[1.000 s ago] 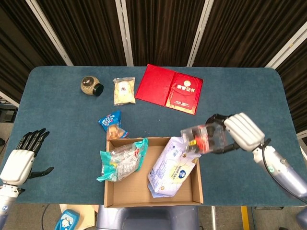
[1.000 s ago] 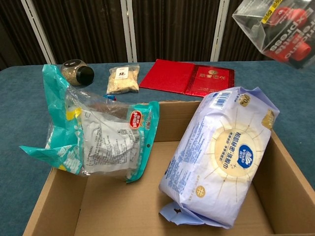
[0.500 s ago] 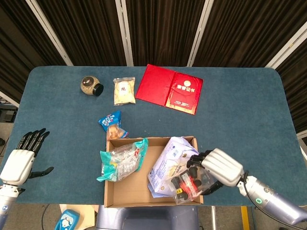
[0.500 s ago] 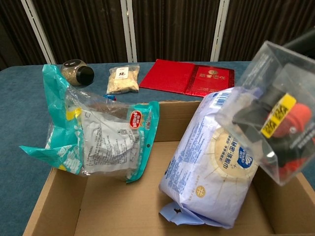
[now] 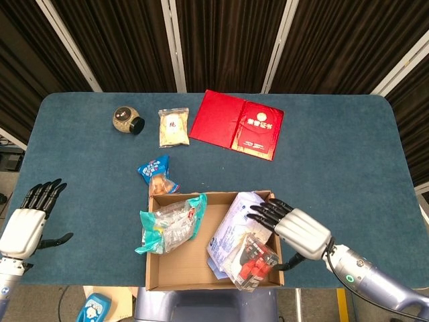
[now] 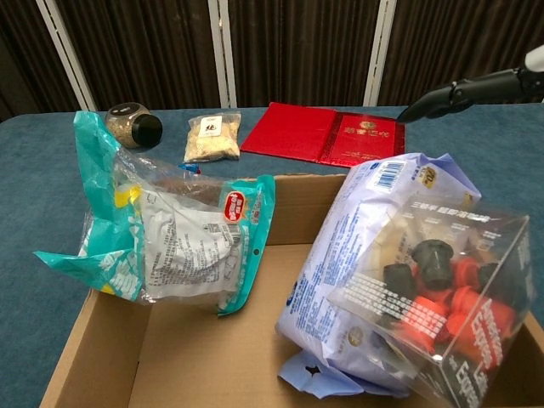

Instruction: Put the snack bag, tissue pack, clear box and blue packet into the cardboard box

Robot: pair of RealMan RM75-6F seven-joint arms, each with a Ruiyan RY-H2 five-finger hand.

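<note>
The cardboard box (image 5: 174, 280) (image 6: 85, 361) sits at the table's near edge. Inside it the snack bag (image 5: 167, 227) (image 6: 161, 238) leans on the left wall. The tissue pack (image 5: 228, 231) (image 6: 365, 255) lies at the right. The clear box (image 5: 253, 260) (image 6: 442, 297), with red and black parts inside, rests on the tissue pack. My right hand (image 5: 295, 231) hovers just above it, fingers spread, holding nothing; its fingertips (image 6: 425, 106) show in the chest view. The blue packet (image 5: 155, 173) lies on the table behind the box. My left hand (image 5: 27, 225) is open at the near left.
At the back of the table lie a red folder (image 5: 236, 124) (image 6: 323, 133), a small clear pouch (image 5: 173, 127) (image 6: 212, 136) and a round jar (image 5: 126, 120) (image 6: 132, 125). A blue item (image 5: 92, 310) lies on the floor below the near left edge.
My right hand carried the clear box down over the cardboard box, let it go onto the tissue pack, and opened its fingers. The left hand stayed put.
</note>
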